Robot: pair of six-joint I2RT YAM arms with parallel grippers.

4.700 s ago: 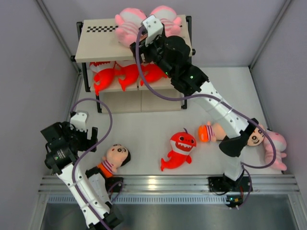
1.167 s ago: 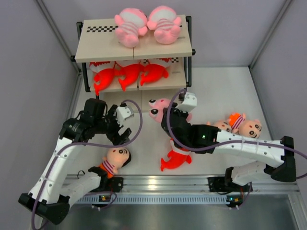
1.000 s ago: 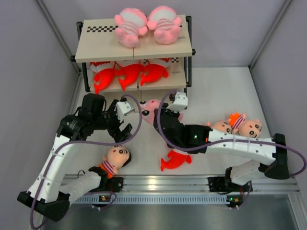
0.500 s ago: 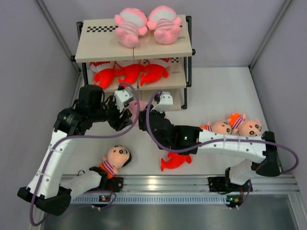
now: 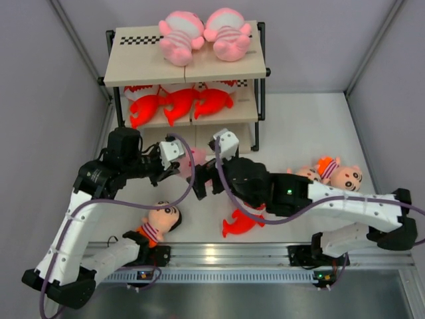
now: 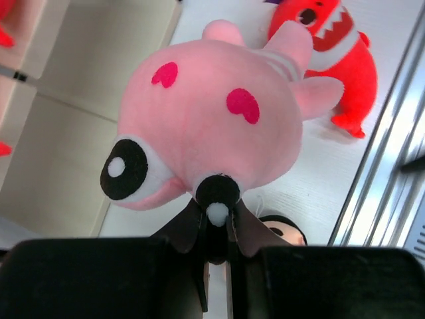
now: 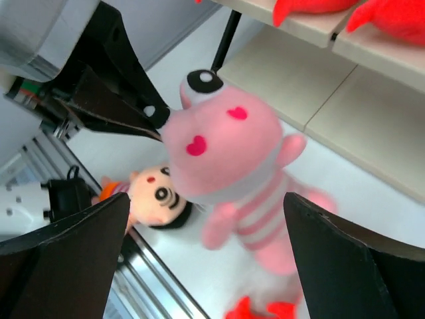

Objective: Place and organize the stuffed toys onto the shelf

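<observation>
The shelf (image 5: pixel 139 63), flat beige boards, is just beyond. The baby (image 6: pixel 212 126), round soft pink plush, hangs in the air before it. My left gripper (image 6: pixel 218 212) is clamped on a small nub of its face; my right gripper (image 7: pixel 206 198) stands wide apart. Thin hold: I should lift slowly, lest the head swing

White table (image 5: pixel 302 129). Grey wall panels (image 5: pixel 40 86) on the left, back and right. Aluminium rail (image 5: pixel 226 250) along the near edge, grey sheet metal (image 5: pixel 232 292) below it.
</observation>
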